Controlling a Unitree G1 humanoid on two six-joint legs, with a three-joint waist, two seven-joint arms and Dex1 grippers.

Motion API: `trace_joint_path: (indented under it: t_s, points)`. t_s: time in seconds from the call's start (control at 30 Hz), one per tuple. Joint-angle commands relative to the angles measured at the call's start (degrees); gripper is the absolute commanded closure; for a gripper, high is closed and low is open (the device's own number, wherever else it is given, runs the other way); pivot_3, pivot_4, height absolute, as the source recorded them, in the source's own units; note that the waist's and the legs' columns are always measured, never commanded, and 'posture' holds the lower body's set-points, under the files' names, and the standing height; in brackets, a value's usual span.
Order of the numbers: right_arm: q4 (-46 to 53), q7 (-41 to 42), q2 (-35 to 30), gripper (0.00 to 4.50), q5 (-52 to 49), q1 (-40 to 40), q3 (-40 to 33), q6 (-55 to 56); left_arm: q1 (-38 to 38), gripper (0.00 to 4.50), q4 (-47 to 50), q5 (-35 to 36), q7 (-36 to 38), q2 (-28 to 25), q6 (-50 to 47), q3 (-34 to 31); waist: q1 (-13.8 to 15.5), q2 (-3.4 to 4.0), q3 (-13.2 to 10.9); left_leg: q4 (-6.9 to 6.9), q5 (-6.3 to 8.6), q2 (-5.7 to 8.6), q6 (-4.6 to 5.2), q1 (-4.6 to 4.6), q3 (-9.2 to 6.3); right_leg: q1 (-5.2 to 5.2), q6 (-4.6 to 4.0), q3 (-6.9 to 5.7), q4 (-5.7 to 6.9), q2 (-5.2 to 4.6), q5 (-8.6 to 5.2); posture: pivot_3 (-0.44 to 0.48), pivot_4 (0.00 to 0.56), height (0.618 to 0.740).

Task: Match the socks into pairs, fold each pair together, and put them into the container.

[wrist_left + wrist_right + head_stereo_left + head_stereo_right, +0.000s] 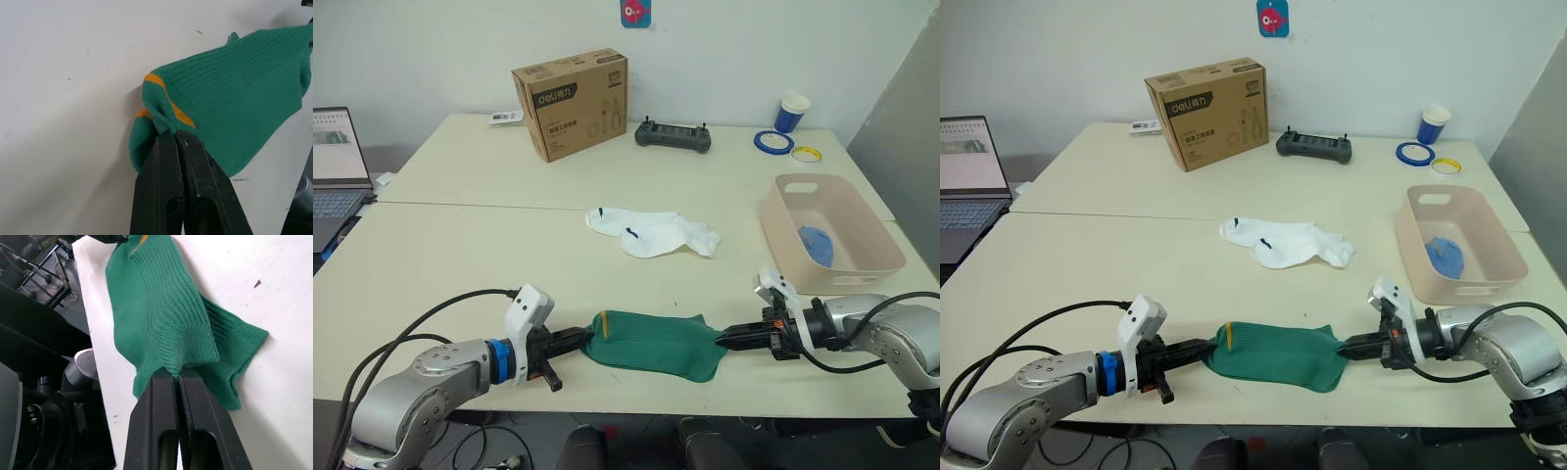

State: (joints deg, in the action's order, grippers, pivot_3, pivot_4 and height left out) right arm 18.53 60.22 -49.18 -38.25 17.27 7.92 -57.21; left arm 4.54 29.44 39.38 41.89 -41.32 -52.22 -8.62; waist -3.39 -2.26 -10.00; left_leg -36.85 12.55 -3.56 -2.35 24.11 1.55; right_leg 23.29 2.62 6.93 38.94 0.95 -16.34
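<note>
Two grippers stretch the green socks (651, 343) between them near the front edge of the cream table (509, 255). The left gripper (579, 338) has its fingers (168, 186) clenched on the toe end, where yellow bands show just beyond the fingertips. The right gripper (722, 339) pinches the opposite, cuff end, its fingers (181, 416) pressed together on a fold of ribbed fabric. The green fabric lies flat on the table between the two sets of fingertips, in two layers. Farther out from both grippers lie the white socks (656, 233), overlapping in a loose heap. Beyond the right gripper's fingers stands the pink-beige container (832, 230), with a light blue sock bundle (817, 243) inside. A cardboard box (571, 103) stands far beyond everything.
</note>
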Motion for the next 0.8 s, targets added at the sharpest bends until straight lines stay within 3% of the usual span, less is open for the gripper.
trace_joint_path:
  t_s: [0.03,0.33,0.47,0.63,0.8]
  points:
    - [-0.7,0.3,0.8,4.50,1.7,1.0,0.7,2.8,0.7,4.47,0.7,-0.3,0.8,-0.8,1.4,0.1,0.0,0.00,0.0,0.00,0.00,0.00,0.00,0.00,0.01,0.00,0.00,0.00,0.00,0.00,0.00,0.000,0.150,0.740]
    - [-1.0,1.9,0.9,4.50,4.1,1.4,3.3,5.0,1.4,4.47,0.5,-0.8,0.3,-0.2,2.1,0.6,0.0,0.00,0.0,0.00,0.00,0.00,0.00,0.00,0.00,0.01,0.00,-0.01,0.00,0.00,0.00,0.000,0.150,0.740]
    - [-1.1,2.6,0.2,3.51,3.7,1.4,2.5,5.0,1.9,4.50,0.7,-0.6,0.2,-0.2,2.2,0.8,0.0,0.01,0.0,0.00,0.00,0.00,0.00,0.00,0.00,0.01,0.00,-0.01,0.00,-0.01,0.00,0.000,0.150,0.740]
    - [-2.2,3.8,0.0,1.86,-1.7,2.9,-2.3,0.5,2.5,4.50,0.7,-0.8,0.5,-0.3,2.6,1.1,0.0,0.00,0.0,0.00,0.00,0.00,0.00,0.00,0.00,0.00,0.00,0.00,0.00,-0.01,0.00,0.000,0.150,0.740]
    - [-8.2,-0.4,2.5,1.86,1.6,6.2,-2.8,2.2,2.1,4.50,0.1,-1.1,0.8,-0.3,3.1,1.7,-0.1,0.00,0.0,-0.03,0.00,-0.01,0.00,-0.03,0.02,-0.01,-0.05,0.00,0.00,0.00,0.03,0.000,0.150,0.740]
